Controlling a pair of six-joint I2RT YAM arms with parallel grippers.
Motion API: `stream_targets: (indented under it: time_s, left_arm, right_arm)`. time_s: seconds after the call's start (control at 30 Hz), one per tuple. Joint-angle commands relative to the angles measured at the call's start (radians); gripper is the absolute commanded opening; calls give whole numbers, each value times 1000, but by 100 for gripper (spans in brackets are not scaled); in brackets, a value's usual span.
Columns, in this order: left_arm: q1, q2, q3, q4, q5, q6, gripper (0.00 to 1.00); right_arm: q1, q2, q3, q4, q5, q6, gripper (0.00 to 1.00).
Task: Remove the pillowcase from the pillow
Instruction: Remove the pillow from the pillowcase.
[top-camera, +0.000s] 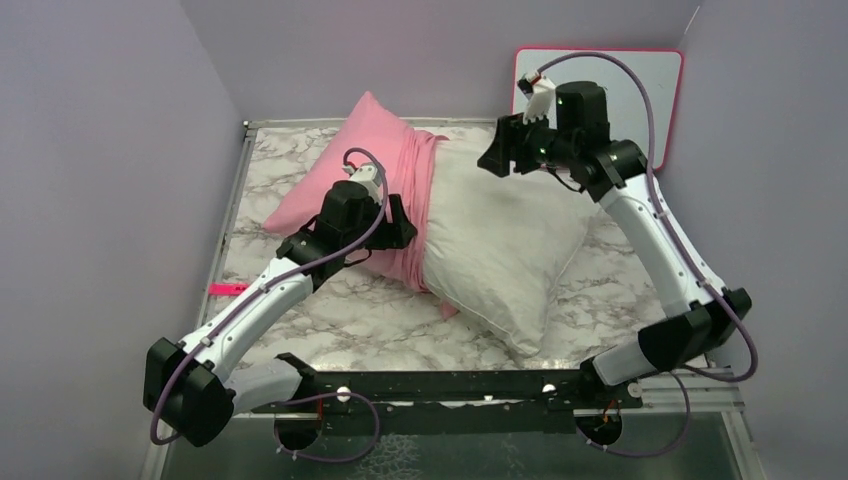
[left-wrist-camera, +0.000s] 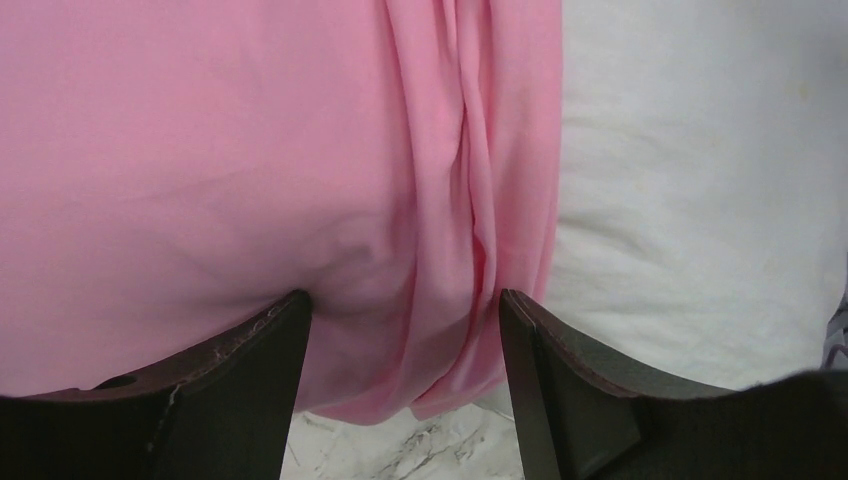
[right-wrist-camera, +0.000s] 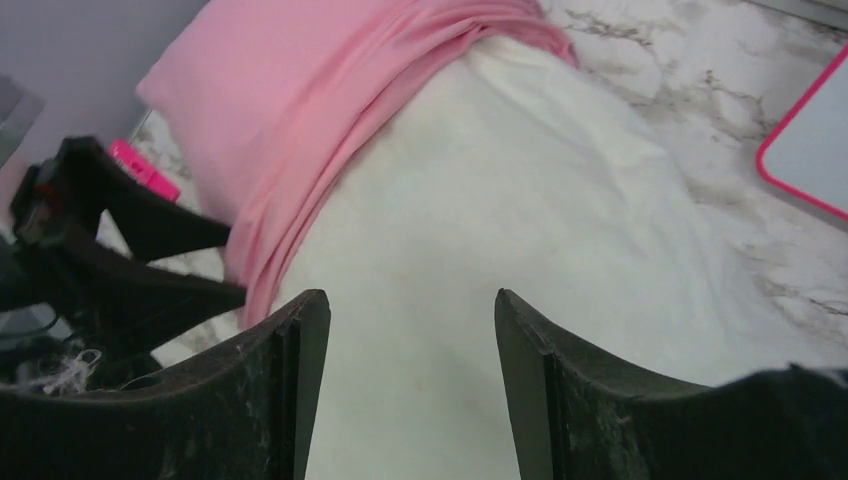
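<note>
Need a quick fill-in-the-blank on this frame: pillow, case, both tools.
1. Seen from above, the pillowcase covers only the ___ end of the pillow.
2. The left tool is open, straddling the pillowcase's bunched ___ folds.
3. The right tool is ___, above the bare white pillow.
Missing words: left; pink; open.

The marble-patterned bench (top-camera: 350, 320) carries a white pillow (top-camera: 500, 240), half inside a pink pillowcase (top-camera: 365, 135); a pink strip (top-camera: 228, 289) lies at its left edge.
</note>
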Motion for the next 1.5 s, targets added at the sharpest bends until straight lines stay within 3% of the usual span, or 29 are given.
stream_targets:
  time_s: [0.0, 0.1, 0.2, 0.4, 0.53, 0.7, 0.93, 1.07, 1.13, 1.23, 1.37, 1.47]
  left_arm:
    - [-51, -17, -49, 180, -12, -52, 71]
    - [-75, 6, -60, 236, 53, -41, 71]
    - [-90, 26, -67, 239, 31, -27, 68]
    - [-91, 64, -48, 148, -138, 4, 29]
    - [-91, 92, -43, 146, -149, 6, 4]
    - [-91, 74, -58, 164, -173, -12, 0]
    - [-83, 68, -78, 180, -155, -24, 0]
    - [-78, 67, -88, 192, -151, -33, 0]
    - [-68, 66, -89, 197, -138, -35, 0]
    - [-52, 65, -84, 189, -150, -13, 0]
    - [20, 63, -76, 128, -218, 49, 0]
    - [129, 48, -84, 115, -161, 73, 0]
  right_arm:
    - [61, -144, -195, 117, -138, -28, 66]
    - [119, -220, -320, 127, -90, -30, 66]
    - [187, -284, -413, 124, -41, -35, 66]
    - [367, -373, -560, 168, 187, -71, 66]
    - [553, -353, -598, 221, 511, -119, 70]
    - [744, -314, -697, 417, 864, -279, 75]
    - [770, -287, -870, 672, 1094, -314, 74]
    - [770, -249, -906, 734, 1249, -257, 58]
    - [769, -221, -896, 714, 1343, -183, 31]
    - [767, -223, -867, 641, 1365, -91, 5]
    - [752, -301, -857, 641, 1336, -31, 1]
    - [730, -369, -854, 661, 1222, -34, 1]
